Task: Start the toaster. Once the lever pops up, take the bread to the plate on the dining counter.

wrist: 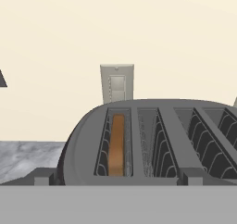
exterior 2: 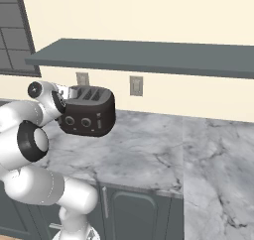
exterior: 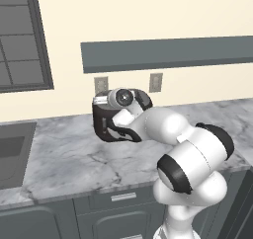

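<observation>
Tool, wide open w/ nothing held, hangs just above the toaster (wrist: 152, 140); bread (wrist: 117, 144) (slot at lower left) lies lengthwise, pointing away.

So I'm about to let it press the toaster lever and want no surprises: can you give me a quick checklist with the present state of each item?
1. Bread seated in a slot of the toaster: ok, it stands in the leftmost slot in the hand view.
2. Other slots free of bread: ok.
3. Toaster upright on the marble worktop: ok.
4. Gripper open, holding nothing: ok.
5. Hand close to the toaster: ok.
6. Lever position: cannot tell.
</observation>
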